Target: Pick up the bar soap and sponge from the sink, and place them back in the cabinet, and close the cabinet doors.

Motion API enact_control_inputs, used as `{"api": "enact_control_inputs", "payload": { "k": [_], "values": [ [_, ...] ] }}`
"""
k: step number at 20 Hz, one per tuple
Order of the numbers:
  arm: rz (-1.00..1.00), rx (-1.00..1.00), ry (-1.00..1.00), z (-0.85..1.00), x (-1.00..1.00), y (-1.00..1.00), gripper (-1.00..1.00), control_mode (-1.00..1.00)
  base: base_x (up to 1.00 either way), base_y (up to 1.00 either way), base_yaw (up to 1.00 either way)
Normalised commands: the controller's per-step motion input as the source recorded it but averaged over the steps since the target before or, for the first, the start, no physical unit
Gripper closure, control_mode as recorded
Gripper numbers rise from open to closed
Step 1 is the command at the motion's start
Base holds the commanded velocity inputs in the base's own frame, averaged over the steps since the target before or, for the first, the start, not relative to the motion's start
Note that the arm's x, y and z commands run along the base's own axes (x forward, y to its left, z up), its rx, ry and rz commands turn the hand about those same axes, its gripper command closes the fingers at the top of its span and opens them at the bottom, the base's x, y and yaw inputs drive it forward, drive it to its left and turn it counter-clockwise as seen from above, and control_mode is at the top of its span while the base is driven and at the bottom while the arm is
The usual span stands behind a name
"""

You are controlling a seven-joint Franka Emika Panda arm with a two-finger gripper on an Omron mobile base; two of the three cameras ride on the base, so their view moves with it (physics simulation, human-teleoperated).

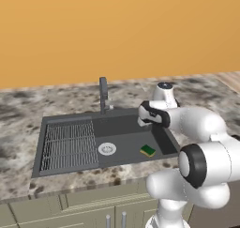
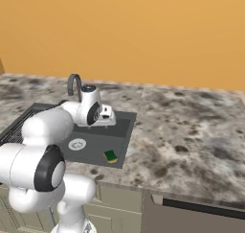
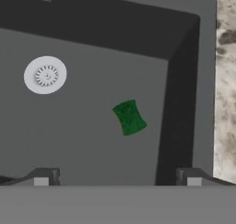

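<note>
The sponge (image 1: 148, 150) (image 2: 111, 156) (image 3: 129, 117) lies flat on the floor of the dark grey sink (image 1: 123, 127) (image 2: 122, 130) (image 3: 92, 140), green face up, near the basin's right wall. My gripper (image 1: 143, 121) (image 2: 106, 122) (image 3: 117, 178) hangs open above the basin's back right part and points down, with nothing between its fingers. The sponge sits below it, apart from the fingertips. The bar soap is out of view; the cabinet and the cabinet doors are in view below the counter.
A round silver drain (image 1: 107, 149) (image 2: 77, 144) (image 3: 45, 74) lies left of the sponge, and a ribbed rack (image 1: 68, 145) takes up the sink's left half. The dark faucet (image 1: 103, 95) (image 2: 74, 86) rises behind the basin. Speckled stone counter (image 1: 18, 114) (image 2: 191, 131) surrounds the sink.
</note>
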Motion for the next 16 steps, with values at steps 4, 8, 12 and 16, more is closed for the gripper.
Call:
{"api": "enact_control_inputs", "payload": {
  "k": [4,8,12,16],
  "values": [
    [0.0,0.0,0.0,-0.3,0.28,0.0,-1.0,-1.0,0.0,0.0,0.0],
    [0.0,0.0,0.0,-0.28,0.28,0.0,-1.0,-1.0,0.0,0.0,0.0],
    [0.0,0.0,0.0,-0.28,0.24,-0.01,-1.0,-1.0,0.0,0.0,0.0],
    [0.0,0.0,0.0,-0.22,0.2,-0.06,-1.0,-1.0,0.0,0.0,0.0]
  ]
}}
